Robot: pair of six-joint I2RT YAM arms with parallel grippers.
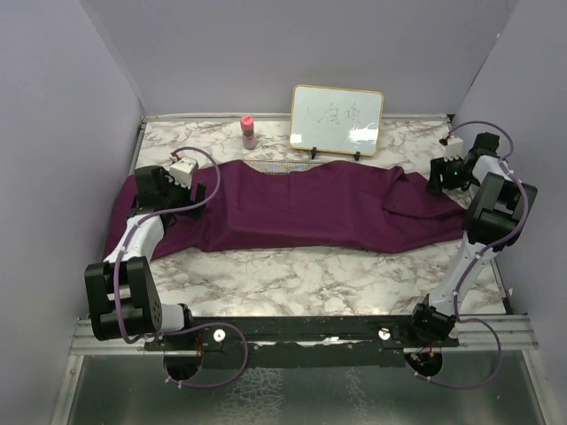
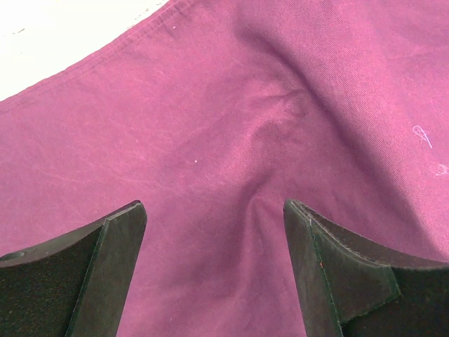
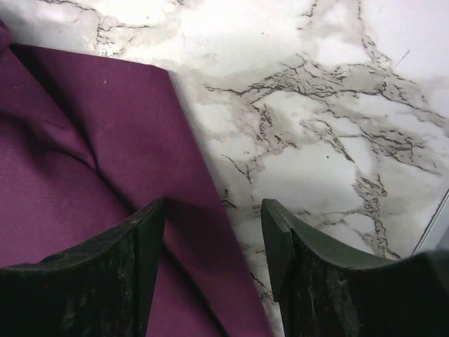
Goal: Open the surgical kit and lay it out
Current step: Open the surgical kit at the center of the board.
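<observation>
I am hovering my left gripper [image 2: 214, 210], jaws wide, over a ridge in the purple cloth wrap [image 1: 310, 208], which is lying across the marble table [image 1: 292, 274] from 9 to 3 o'clock. My right gripper [image 3: 214, 207] is straddling the wrap's 3 o'clock edge, jaws apart.

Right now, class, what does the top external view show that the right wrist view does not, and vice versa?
Only the top view: the whiteboard, the pink-capped bottle, the whole purple cloth. Only the right wrist view: the cloth's edge, close up, between the open fingers of the right gripper. Both: purple cloth on the marble table.
</observation>
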